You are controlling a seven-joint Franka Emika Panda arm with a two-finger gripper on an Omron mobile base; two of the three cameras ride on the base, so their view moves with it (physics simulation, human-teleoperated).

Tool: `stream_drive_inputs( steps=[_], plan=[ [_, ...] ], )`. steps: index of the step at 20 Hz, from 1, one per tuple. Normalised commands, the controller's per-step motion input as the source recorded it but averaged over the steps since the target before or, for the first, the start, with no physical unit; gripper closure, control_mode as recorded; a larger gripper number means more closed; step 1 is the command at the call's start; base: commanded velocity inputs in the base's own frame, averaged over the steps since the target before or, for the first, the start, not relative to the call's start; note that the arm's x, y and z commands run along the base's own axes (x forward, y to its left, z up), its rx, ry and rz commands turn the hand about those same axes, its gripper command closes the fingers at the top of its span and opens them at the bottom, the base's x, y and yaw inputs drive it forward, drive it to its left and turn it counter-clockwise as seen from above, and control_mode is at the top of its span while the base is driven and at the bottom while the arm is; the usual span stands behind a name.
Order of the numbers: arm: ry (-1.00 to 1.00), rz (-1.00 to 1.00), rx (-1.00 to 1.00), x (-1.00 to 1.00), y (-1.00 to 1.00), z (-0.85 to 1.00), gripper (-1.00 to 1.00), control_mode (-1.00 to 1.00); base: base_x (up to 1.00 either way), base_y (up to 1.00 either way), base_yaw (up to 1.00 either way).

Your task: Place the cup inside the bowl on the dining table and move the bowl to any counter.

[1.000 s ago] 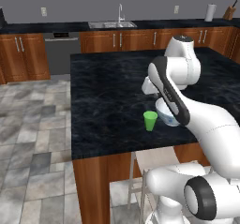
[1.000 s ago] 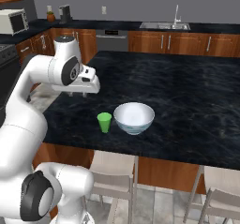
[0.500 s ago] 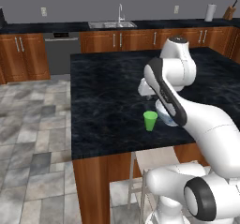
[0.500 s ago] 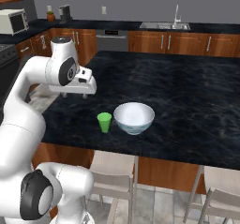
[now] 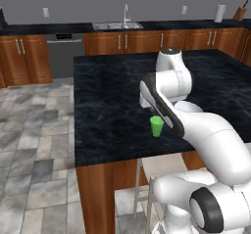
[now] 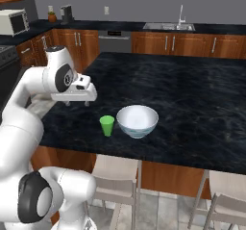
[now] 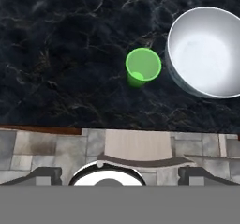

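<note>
The cup stands upright and empty on the black marbled bench, close to its near edge and just beside the bowl, apart from it by a narrow gap. That pairing suits us: the tumbler is far narrower than the bowl's flaring mouth, so we judge it needs only a short lift and a sideways carry to drop in. The bowl also sits open side up with nothing in it, ready to receive. Our gripper hangs above the bench, off to the cup's side and higher than its rim, looking down so that both things sit in the hand view ahead of the fingers. Those fingers stand well apart and hold nothing, which we take as readiness to come down around the cup. The stools tucked under the near edge lie below our path. The counter with the sink runs along the far wall, well apart, for the later carry.
</note>
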Motion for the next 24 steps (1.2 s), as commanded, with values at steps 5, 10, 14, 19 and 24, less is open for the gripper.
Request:
stream_drive_inputs(
  steps=[5, 10, 14, 19, 24],
  plan=[
    [0.0, -0.06, -0.02, 0.08, 0.0, -0.03, -1.0, -1.0, 0.0, 0.0, 0.0],
    [0.0, -0.04, -0.02, 0.5, 0.0, -0.25, -1.0, -1.0, 0.0, 0.0, 0.0],
    [0.01, -0.01, 0.0, 0.57, 0.0, -0.25, -1.0, -1.0, 0.0, 0.0, 0.0],
    [0.0, 0.0, 0.0, 0.56, -0.01, -0.21, -1.0, -1.0, 0.0, 0.0, 0.0],
    [0.01, 0.0, 0.0, 0.38, -0.14, -0.04, -1.0, -1.0, 0.0, 0.0, 0.0]
  ],
)
